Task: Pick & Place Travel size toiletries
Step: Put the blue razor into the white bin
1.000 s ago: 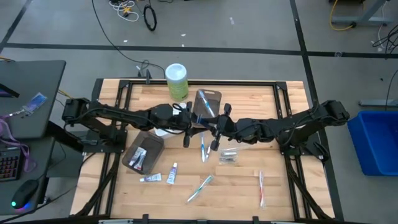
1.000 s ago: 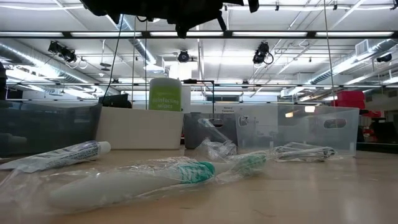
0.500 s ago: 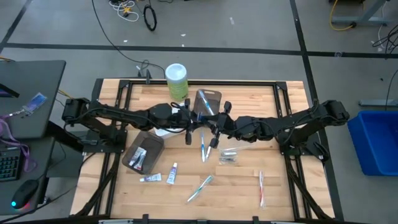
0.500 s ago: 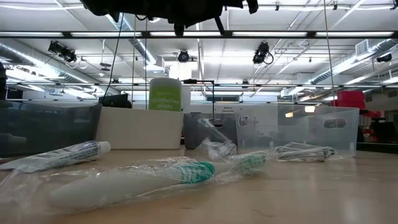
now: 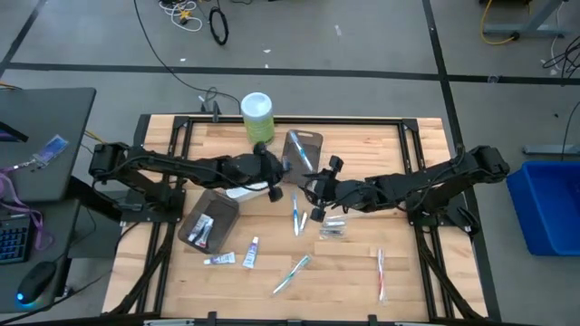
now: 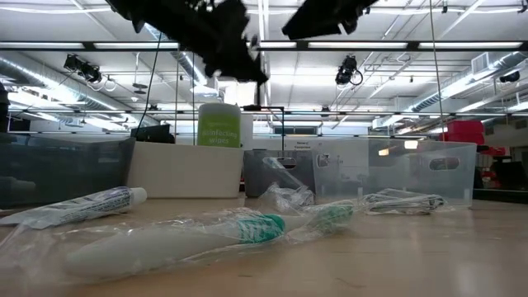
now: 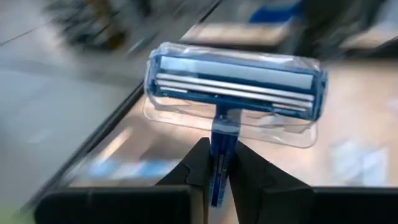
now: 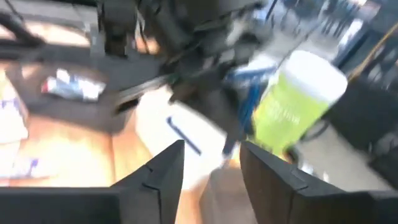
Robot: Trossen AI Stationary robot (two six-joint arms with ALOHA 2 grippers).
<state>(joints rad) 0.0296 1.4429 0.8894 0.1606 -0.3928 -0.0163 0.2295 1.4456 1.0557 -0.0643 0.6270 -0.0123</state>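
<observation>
My left gripper (image 5: 274, 184) hovers over the table's middle, by the white tray, shut on a blue razor (image 7: 235, 87) in a clear wrap. My right gripper (image 5: 317, 192) is open just to its right, above a loose toothbrush (image 5: 295, 215), and touches nothing. In the low view both hang high, the left (image 6: 227, 45) and the right (image 6: 326, 16). Lying flat on the wood are wrapped toothbrushes (image 5: 291, 273) (image 5: 381, 272), white mini tubes (image 5: 220, 260) (image 5: 252, 251) and silvery packets (image 5: 333, 227). My left gripper pinches the razor by its blue handle (image 7: 219, 149), just below the head, between the two fingers (image 7: 198, 167). The handle lies along the fingers, and the wide head (image 7: 235, 87) stands crosswise beyond their ends. The razor is lifted clear of the table.
A green canister (image 5: 257, 118) stands at the far edge, with a dark grey-brown tray (image 5: 304, 149) beside it. A brown tray (image 5: 207, 222) holding some items sits left of centre. A white tray (image 5: 237, 191) lies partly under my left arm. Bare wood shows on the right.
The two grippers, close together over the middle a second ago, have drawn only a little apart. My left gripper has turned and come down a little with the razor. My right gripper has come down a little and tipped.
</observation>
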